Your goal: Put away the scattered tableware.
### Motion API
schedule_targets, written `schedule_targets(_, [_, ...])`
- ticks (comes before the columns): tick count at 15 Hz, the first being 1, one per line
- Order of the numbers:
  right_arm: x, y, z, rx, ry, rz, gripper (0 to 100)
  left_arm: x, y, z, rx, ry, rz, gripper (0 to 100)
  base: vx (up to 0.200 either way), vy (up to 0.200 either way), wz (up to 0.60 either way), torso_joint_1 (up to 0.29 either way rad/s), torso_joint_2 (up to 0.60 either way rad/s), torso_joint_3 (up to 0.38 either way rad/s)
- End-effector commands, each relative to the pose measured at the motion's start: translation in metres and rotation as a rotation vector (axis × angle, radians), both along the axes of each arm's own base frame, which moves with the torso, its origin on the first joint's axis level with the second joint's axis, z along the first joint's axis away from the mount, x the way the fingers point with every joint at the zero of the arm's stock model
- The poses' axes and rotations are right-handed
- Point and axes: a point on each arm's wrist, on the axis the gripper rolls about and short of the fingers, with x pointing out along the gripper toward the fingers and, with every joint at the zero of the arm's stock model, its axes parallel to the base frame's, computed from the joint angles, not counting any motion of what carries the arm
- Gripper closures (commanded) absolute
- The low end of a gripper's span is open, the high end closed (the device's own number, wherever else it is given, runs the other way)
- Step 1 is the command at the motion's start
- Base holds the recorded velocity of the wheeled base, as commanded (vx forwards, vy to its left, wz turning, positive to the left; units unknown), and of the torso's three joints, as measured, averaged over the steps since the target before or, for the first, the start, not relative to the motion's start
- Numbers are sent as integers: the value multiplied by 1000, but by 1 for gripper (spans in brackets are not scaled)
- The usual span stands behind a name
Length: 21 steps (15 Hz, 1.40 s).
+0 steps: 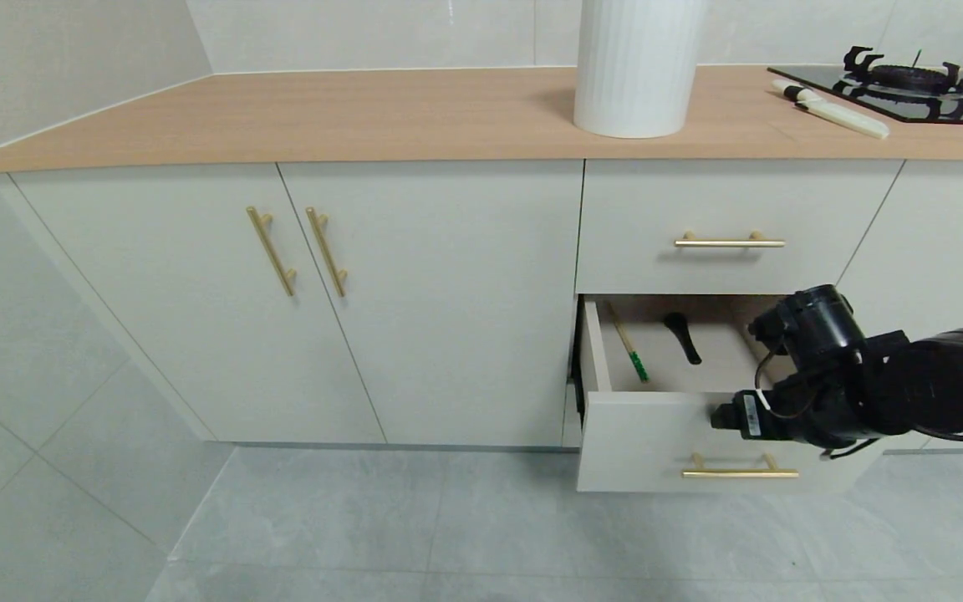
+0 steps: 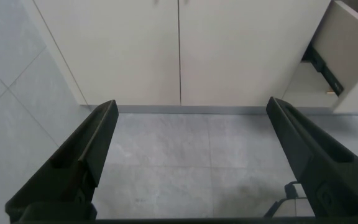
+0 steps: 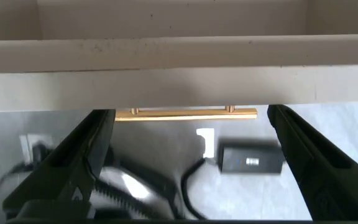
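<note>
While the right gripper (image 3: 190, 113) gapes empty, the chopsticks (image 1: 628, 343) lie beyond — inside the drawer (image 1: 649, 435).

Bright, diffuse light. The white ribbed cylindrical container (image 1: 639, 67) casts a soft shadow leftward on the pale wooden countertop (image 1: 323, 117), whose front edge bows slightly toward the head view's margins.

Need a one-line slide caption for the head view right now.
Right claw at the front of the open lower drawer, chopsticks and a black spoon inside.
</note>
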Motion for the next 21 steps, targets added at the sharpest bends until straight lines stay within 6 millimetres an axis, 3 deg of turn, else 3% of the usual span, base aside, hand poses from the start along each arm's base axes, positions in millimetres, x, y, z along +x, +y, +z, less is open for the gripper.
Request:
schedule_targets(1, [36,-5,-9,-2,-15,-37,0,0,0,0,0,0,0,0,0,0,0,0,0,0])
schedule_targets(5, [62,-14,0,-4,-72,-57,0,0,0,0,0,0,0,0,0,0,0,0,0,0])
schedule_targets(10, [88,-15,-14,27,-200,-75,0,0,0,0,0,0,0,0,0,0,0,0,0,0])
schedule_targets(21, [113,-13,-34,91,-442,-130,0,0,0,0,0,0,0,0,0,0,0,0,0,0])
